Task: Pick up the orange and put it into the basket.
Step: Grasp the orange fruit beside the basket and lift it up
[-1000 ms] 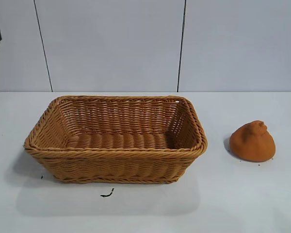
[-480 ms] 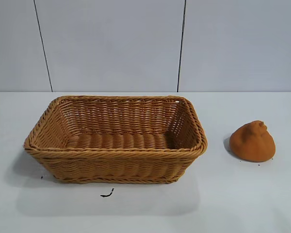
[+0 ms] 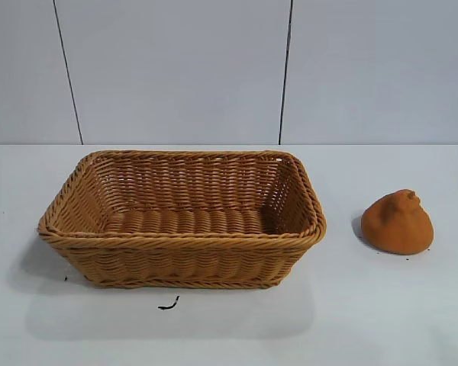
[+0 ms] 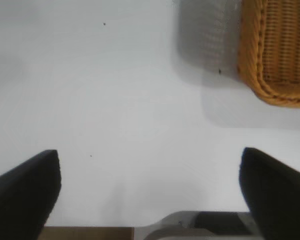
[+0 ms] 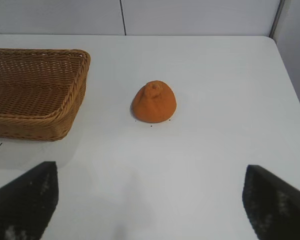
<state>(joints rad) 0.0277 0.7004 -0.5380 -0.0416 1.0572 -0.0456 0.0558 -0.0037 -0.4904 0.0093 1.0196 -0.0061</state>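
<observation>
The orange [image 3: 398,223] is a matte burnt-orange lump with a knobbly top, resting on the white table to the right of the basket [image 3: 182,238]. The wicker basket is large, rectangular and has nothing inside. Neither arm shows in the exterior view. In the right wrist view the orange [image 5: 154,102] lies well ahead of my right gripper [image 5: 151,187], which is open with bare table between its fingers; the basket [image 5: 70,95] is off to one side. My left gripper [image 4: 150,172] is open over bare table, a corner of the basket [image 4: 255,75] ahead of it.
White table [image 3: 366,320] all round, grey panelled wall behind. A small black mark [image 3: 169,305] lies in front of the basket. The table's side edge [image 5: 290,75] shows beyond the orange in the right wrist view.
A dark object at the far left edge of the exterior view a second ago has gone out of sight. Basket and orange have not moved.
</observation>
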